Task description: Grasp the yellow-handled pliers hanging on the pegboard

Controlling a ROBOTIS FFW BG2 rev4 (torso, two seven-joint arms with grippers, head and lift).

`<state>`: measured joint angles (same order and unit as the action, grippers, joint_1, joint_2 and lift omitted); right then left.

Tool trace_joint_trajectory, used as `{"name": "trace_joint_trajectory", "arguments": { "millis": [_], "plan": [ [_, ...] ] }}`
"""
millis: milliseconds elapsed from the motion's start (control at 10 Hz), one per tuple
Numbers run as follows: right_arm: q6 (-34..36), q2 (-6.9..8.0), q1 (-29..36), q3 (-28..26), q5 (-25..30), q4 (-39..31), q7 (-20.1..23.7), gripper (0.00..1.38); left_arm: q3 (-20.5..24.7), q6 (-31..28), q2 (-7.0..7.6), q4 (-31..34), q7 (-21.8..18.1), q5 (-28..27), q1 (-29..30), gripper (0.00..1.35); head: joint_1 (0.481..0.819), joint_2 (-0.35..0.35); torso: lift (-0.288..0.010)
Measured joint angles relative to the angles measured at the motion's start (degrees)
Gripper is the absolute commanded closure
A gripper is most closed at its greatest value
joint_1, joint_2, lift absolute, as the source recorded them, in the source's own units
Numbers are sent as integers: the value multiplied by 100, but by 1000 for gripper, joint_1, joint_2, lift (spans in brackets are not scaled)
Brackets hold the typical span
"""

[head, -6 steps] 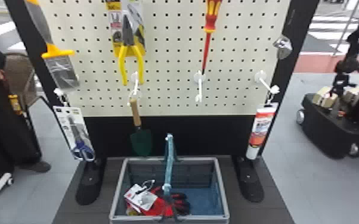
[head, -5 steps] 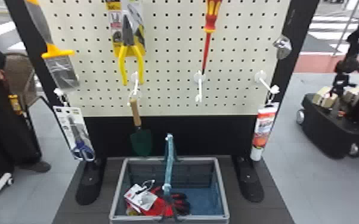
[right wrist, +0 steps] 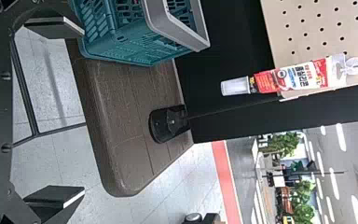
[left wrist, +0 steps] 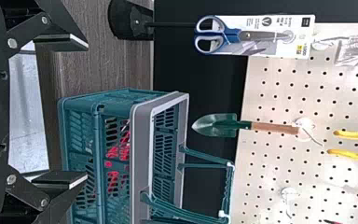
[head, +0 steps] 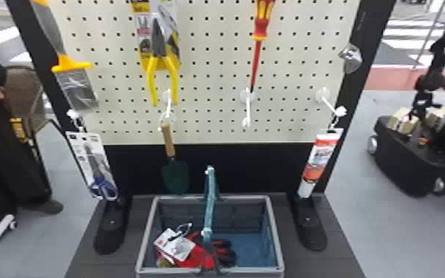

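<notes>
The yellow-handled pliers (head: 162,70) hang on their card high on the pegboard (head: 210,74), left of centre. Their yellow handles (left wrist: 354,136) also show in the left wrist view, well beyond the trowel. My left gripper (left wrist: 74,111) is open, low in front of the basket (left wrist: 140,154) and far from the pliers. My right gripper (right wrist: 70,112) is open too, with nothing between its fingers, in front of the table's right end, short of the basket.
On the board also hang a scraper (head: 68,74), a red screwdriver (head: 257,48), a trowel (head: 173,166), packed scissors (head: 96,170) and a tube (head: 318,159). The grey-rimmed basket (head: 142,244) holds red gloves (head: 199,255). A black cart (head: 425,148) stands at right.
The hanging tube's lower end has swung slightly to the left. Nothing else has visibly moved.
</notes>
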<state>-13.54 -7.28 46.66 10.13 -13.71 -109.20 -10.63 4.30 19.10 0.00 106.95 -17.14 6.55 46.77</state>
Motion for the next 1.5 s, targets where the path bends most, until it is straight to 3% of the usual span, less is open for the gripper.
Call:
{"name": "trace_joint_trajectory", "arguments": {
  "millis": [200, 500, 800, 1100, 1300, 1500],
  "plan": [
    [0, -3, 9, 0, -23, -7, 0, 114, -7, -189, 0, 195, 0, 12, -46, 308, 549, 0, -100],
    [9, -10, 13, 0, -37, -7, 0, 116, 145, -1319, 0, 1436, -98, 59, -243, 308, 549, 0, -100],
    [15, -15, 3, 1, -46, -14, 0, 116, 391, -2694, 33, 2212, -972, -31, -1218, 308, 549, 0, -100],
    [46, -19, -13, 2, -48, -14, 0, 116, 728, -3927, 121, 2925, -1560, -297, -2346, 308, 549, 0, -100],
    [92, -19, -45, 5, -31, -14, 0, 116, 946, -4573, 291, 2992, -2054, -399, -3347, 303, 549, 0, -100],
    [135, -19, -119, 6, -9, -10, 1, 116, 994, -5078, 620, 2794, -2384, -210, -4290, 308, 549, 0, -100]
  ]
}}
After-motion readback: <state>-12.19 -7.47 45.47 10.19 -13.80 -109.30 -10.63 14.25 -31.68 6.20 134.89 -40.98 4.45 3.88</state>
